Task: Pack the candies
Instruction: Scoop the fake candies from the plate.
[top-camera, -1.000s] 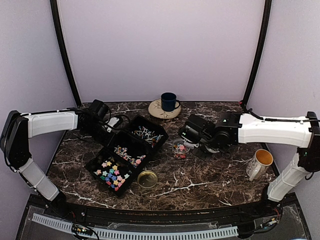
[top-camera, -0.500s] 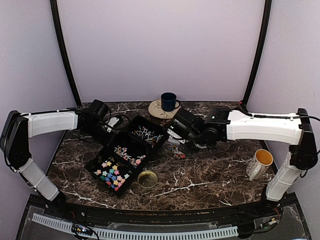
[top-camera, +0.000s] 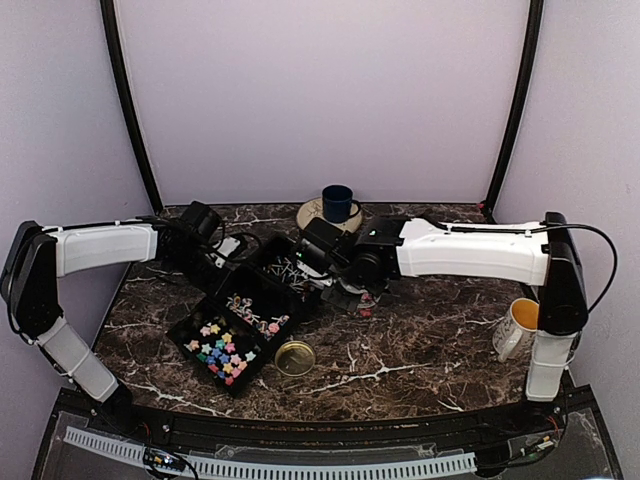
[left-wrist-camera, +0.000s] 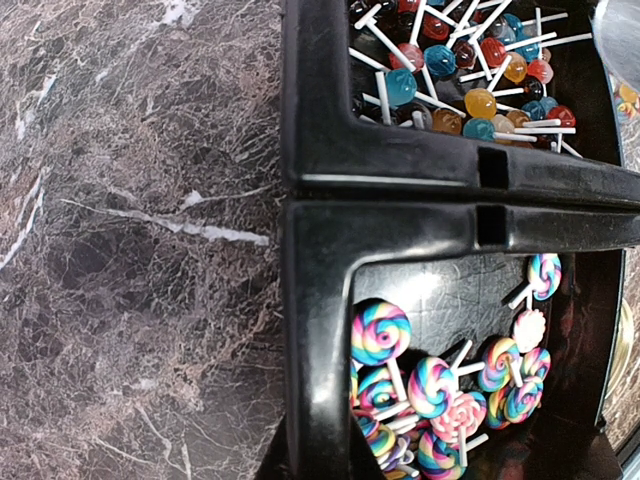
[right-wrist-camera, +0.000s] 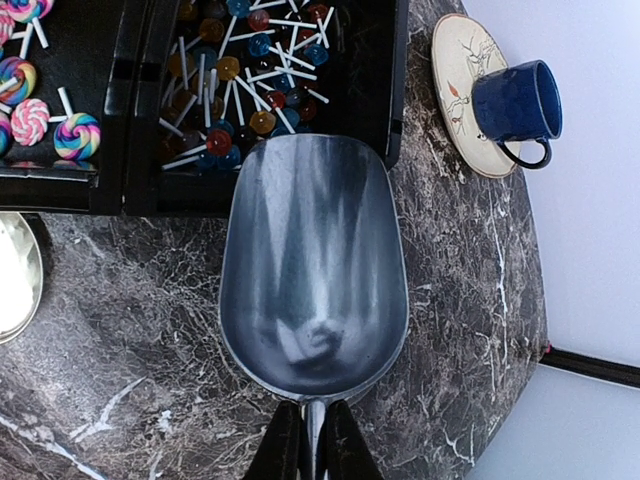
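— What's hard to see?
— Your left gripper (top-camera: 218, 262): its tips are cut off at the wrist view's edge. Jaws narrow, grip unclear.
— The candies (left-wrist-camera: 440, 70)?
— In the tray (left-wrist-camera: 320, 300): ball pops far, swirls middle, stars near. Your right gripper (right-wrist-camera: 310, 445) clamps the scoop (right-wrist-camera: 312, 270), its lip over the pops.

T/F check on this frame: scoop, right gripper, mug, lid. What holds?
1. The scoop is empty. True.
2. Its tip is over the tray compartment of ball lollipops. True.
3. The right gripper is open. False: shut on the scoop's handle.
4. The mug stands in the tray. False: it stands on a plate.
5. The lid lies in the tray. False: it lies on the table beside it.
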